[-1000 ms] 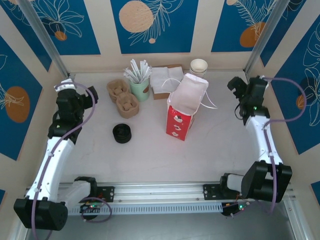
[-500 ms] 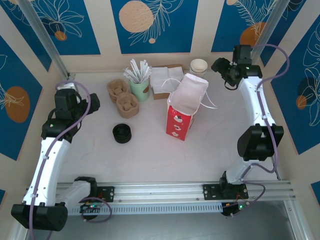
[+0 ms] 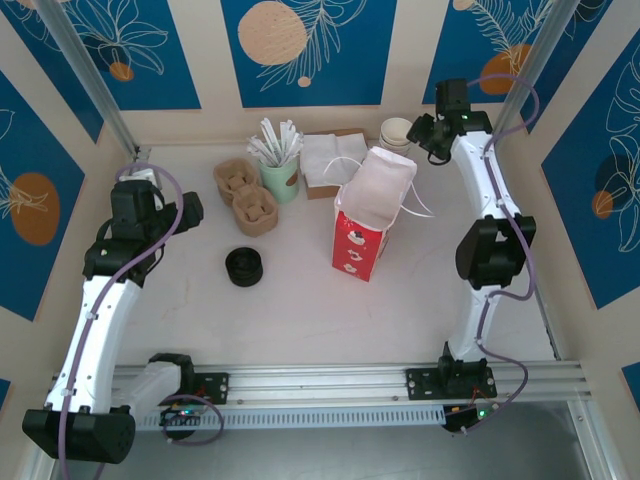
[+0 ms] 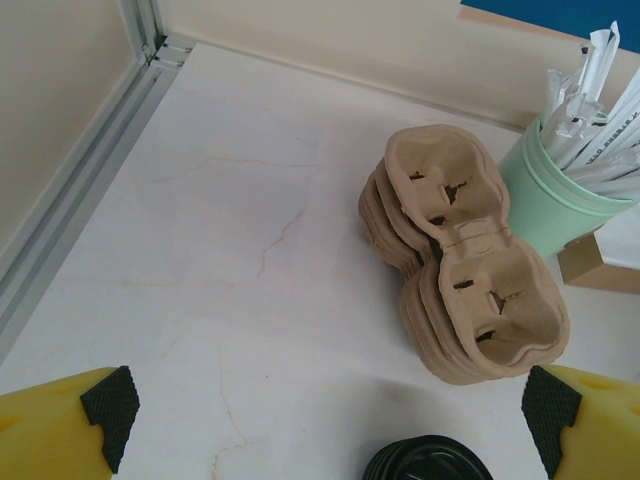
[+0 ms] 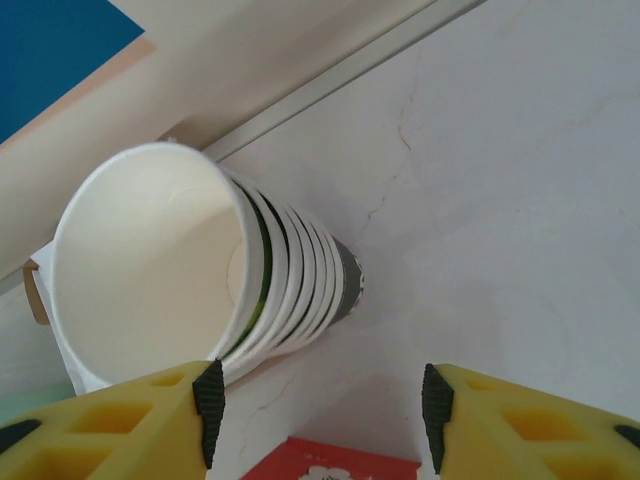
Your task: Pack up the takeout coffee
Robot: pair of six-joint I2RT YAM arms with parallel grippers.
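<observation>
**Top external: right gripper beside the cup stack, jaws apart**

Top external view, near to far. A bare stretch of pale marble-look table (image 3: 300,330) is seen ahead of the arm bases. A stack of flat round black plastic lids (image 3: 245,267) sits left of centre. A red paper bag with white lining (image 3: 365,225) stands upright at centre, mouth open.

The left gripper (image 3: 190,212) is held over the left side. In the left wrist view its jaws are spread wide with nothing between them. Stacked brown pulp cup carriers (image 4: 465,300) lie ahead of it, with a pale green cup of white sticks (image 4: 555,205) touching their far side.

A white napkin pile (image 3: 330,160) is seen behind the bag.

At the far right the right gripper (image 3: 422,130) is just beside a nested stack of white paper cups (image 3: 397,132). In the right wrist view its jaws are partly apart and nothing is clamped; the stack lies ahead, toward the left finger.

Where the takeout coffee stands cannot be told.
</observation>
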